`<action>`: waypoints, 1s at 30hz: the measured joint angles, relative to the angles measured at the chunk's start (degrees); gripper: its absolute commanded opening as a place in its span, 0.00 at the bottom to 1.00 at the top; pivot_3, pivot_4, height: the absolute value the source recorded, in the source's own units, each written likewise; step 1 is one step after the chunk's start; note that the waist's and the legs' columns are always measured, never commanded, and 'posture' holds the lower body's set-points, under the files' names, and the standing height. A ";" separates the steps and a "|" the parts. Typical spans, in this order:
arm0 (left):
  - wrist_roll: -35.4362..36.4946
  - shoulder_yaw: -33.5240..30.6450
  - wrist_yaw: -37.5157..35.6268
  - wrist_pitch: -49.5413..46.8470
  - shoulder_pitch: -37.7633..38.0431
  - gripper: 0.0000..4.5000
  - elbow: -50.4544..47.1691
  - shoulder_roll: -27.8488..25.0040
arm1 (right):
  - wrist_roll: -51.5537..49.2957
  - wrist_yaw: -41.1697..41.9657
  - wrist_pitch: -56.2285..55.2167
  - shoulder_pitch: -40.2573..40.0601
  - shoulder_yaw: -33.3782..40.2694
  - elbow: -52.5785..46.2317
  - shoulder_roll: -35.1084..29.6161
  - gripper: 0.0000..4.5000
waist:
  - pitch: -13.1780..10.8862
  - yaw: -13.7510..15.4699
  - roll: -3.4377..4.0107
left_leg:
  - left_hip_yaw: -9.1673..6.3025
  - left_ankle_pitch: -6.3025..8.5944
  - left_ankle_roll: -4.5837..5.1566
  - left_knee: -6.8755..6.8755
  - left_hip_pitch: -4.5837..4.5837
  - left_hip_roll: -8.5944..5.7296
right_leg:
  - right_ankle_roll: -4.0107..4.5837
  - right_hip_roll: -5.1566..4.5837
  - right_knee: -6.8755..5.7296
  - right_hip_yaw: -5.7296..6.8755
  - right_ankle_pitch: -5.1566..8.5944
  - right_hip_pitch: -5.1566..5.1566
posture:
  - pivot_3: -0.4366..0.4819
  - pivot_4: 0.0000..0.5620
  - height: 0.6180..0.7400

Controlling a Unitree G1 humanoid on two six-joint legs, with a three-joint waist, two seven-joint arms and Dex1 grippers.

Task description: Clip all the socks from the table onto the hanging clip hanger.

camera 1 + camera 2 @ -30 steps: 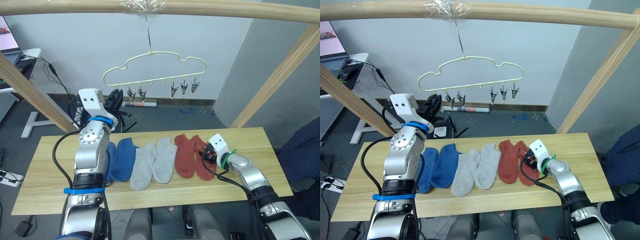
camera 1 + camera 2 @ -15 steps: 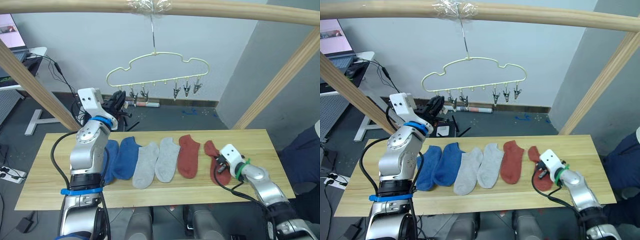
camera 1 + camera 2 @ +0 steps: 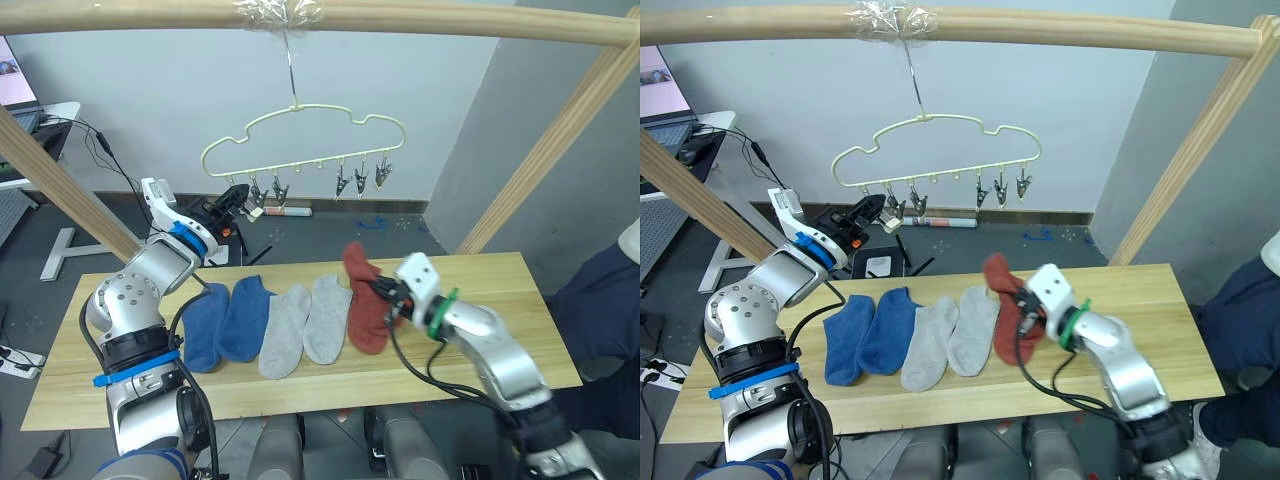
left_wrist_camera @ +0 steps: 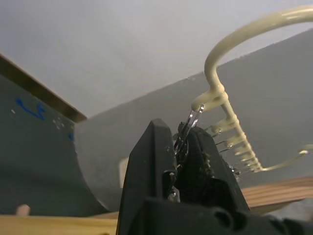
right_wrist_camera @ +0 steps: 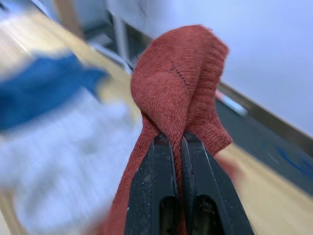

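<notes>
The pale-yellow clip hanger (image 3: 300, 108) hangs by its hook from the top pole. My left gripper (image 3: 238, 195) is raised at its left end, shut on the leftmost metal clip (image 4: 190, 125). My right gripper (image 3: 385, 292) is shut on a rust red sock (image 3: 356, 265) and holds it up above the table (image 3: 500, 290); the sock's folded cuff (image 5: 181, 83) sticks out past the fingertips. Under it lies another rust red sock (image 3: 368, 328). Two grey socks (image 3: 305, 322) and two blue socks (image 3: 225, 322) lie in a row to its left.
Thick wooden frame poles run across the top (image 3: 450, 20) and slant down on the left (image 3: 60, 170) and right (image 3: 550, 150). A desk with a laptop (image 3: 20, 100) stands far left. A person's dark trouser leg is beyond the table's right end.
My right gripper has lifted its rust red sock off the table and carried it left, over the other red sock. My left arm has swung lower while its gripper stays at the clip.
</notes>
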State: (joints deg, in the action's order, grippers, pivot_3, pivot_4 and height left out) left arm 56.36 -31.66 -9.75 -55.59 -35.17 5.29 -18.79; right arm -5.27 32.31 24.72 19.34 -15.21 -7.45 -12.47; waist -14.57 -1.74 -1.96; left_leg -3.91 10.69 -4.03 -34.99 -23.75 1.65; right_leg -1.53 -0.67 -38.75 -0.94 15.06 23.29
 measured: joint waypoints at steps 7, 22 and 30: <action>3.14 -0.08 2.58 -1.04 1.26 0.03 -3.08 0.25 | -0.63 -1.34 1.94 9.33 -1.83 6.69 9.43 0.00 | 0.01 0.51 -0.01 | -0.02 0.00 -0.02 0.03 -0.09 -0.08 | 0.02 -0.14 0.11 0.03 -0.01 0.01 | 0.59 0.40 1.00; 6.60 0.33 5.76 -1.07 3.53 0.03 -7.24 2.23 | -0.52 0.66 3.58 12.01 -4.23 9.60 11.16 0.00 | 0.01 1.37 -0.01 | -0.05 0.00 -0.02 0.04 -0.08 -0.06 | 0.02 -0.13 0.08 0.07 -0.01 0.02 | 0.60 0.40 1.00; 7.97 1.03 6.59 -1.10 4.25 0.03 -8.00 2.13 | -0.61 0.85 3.60 13.53 -4.04 10.15 11.81 0.00 | 0.01 1.60 -0.01 | -0.05 0.00 -0.01 0.05 -0.10 -0.07 | 0.02 -0.13 0.11 0.07 0.00 0.02 | 0.60 0.40 1.00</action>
State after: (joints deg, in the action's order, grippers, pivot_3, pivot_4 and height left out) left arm 64.33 -30.63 -3.16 -56.69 -30.92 -2.71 -16.66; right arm -5.88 33.16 28.32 32.87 -19.25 2.70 -0.66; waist -14.56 -0.15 -1.98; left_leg -3.96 10.69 -4.04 -34.94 -23.85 1.59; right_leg -1.51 -0.80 -38.63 -0.86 15.06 23.32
